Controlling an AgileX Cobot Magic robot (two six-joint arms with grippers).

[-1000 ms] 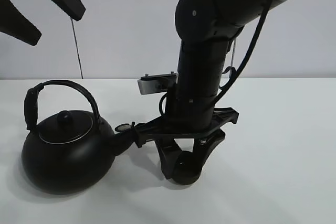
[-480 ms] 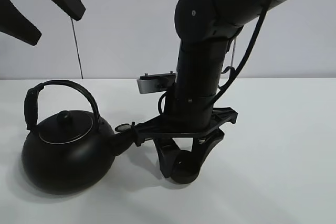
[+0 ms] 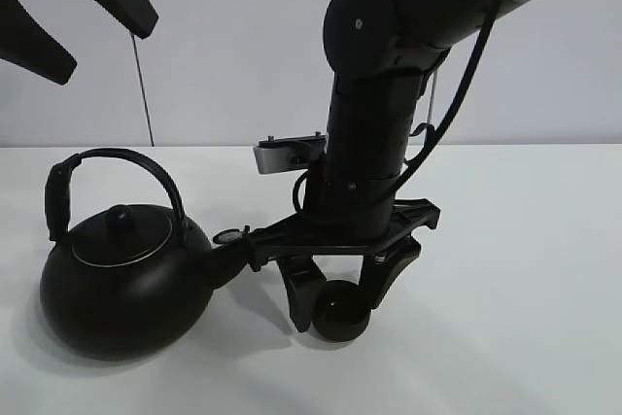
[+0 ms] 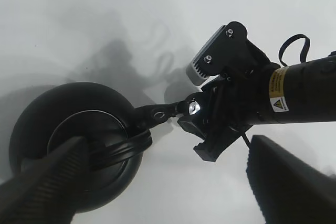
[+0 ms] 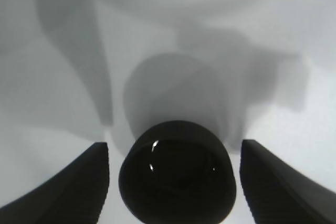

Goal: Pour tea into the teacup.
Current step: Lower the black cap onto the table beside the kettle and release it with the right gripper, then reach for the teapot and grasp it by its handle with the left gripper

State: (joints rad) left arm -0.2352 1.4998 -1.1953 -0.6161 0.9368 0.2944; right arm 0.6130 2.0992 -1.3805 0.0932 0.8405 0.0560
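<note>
The teacup (image 3: 342,316) sits on the white table (image 3: 525,269), lower middle of the high view, between the jaws of the right gripper (image 3: 338,306). They stand apart, a gap on either side, gripping nothing. There is one cup, low, round and matte black. One bulbous black kettle (image 3: 121,284) with an arched handle stands lower left. The left gripper (image 3: 105,48) hangs spread wide, upper left.

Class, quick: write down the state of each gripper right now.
Left gripper: open, holding nothing, raised over the kettle.
Right gripper: open, fingers apart on either side of the teacup, not gripping it.
</note>
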